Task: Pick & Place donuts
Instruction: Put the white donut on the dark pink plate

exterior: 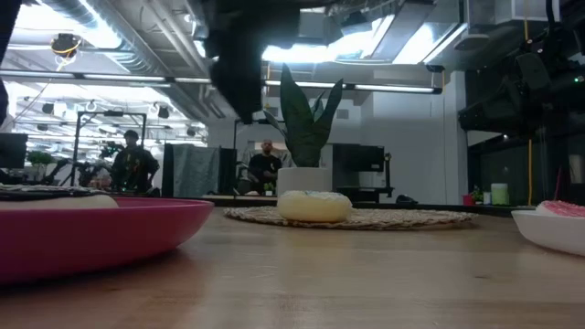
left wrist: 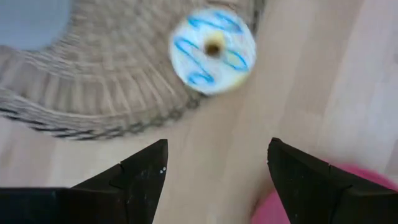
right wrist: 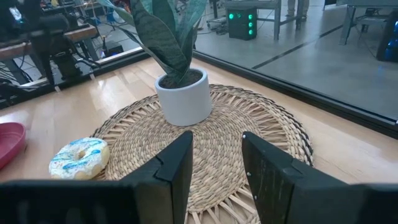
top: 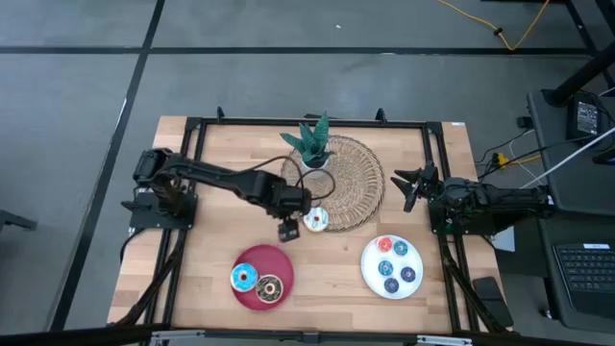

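Note:
The cream-white donut with blue sprinkles (top: 316,219) lies flat on the near edge of the woven mat (top: 351,178); it also shows in the left wrist view (left wrist: 212,50) and the low view (exterior: 313,206). My left gripper (top: 288,231) (left wrist: 217,146) hovers open just left of and nearer than that donut, above the bare table. The light-blue donut (top: 243,279) and the brown donut (top: 270,287) lie on the red plate (top: 274,258). Several coin-sized donuts (top: 392,266) sit on the white plate (top: 370,274). My right gripper (top: 404,187) (right wrist: 216,137) waits open at the mat's right side.
A potted plant in a white pot (top: 314,154) (right wrist: 183,96) stands on the far-left part of the mat. A black frame (top: 307,123) runs around the table. Bare wood lies between the two plates and along the near edge. People show in the room beyond.

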Motion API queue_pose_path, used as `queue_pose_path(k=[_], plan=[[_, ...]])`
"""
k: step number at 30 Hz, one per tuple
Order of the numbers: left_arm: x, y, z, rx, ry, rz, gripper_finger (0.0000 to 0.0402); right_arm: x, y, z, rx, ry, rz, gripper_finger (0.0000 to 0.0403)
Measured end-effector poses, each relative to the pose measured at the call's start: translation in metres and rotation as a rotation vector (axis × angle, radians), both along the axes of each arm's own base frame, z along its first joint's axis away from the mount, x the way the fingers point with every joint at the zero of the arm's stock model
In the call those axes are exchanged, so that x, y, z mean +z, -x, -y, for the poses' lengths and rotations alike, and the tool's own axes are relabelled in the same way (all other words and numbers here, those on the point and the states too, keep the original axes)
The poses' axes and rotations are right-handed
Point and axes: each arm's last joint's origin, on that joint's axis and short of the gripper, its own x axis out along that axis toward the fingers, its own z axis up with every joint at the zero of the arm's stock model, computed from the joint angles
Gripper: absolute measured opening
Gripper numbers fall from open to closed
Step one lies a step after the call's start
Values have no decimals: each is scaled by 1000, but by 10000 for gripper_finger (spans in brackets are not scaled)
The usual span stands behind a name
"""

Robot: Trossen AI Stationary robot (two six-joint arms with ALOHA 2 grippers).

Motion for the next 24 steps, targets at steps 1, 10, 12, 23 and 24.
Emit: queue_pose_path(k=[1,10,12,23,24], plan=[[3,-4,-2,11,-14,-2,267,0,0,0,-1,0,0,140],[11,-43,-14,249,-25,93,267,0,0,0,-1,0,0,140],[5,-46,-15,330,-36,92,267,0,0,0,0,-1,1,140],[-24,-64,-11,614,-9,143,267,0,0,0,0,-1,1,140],[-28,-66,-10,630,2,146,267,0,0,0,0,-1,1,140]])
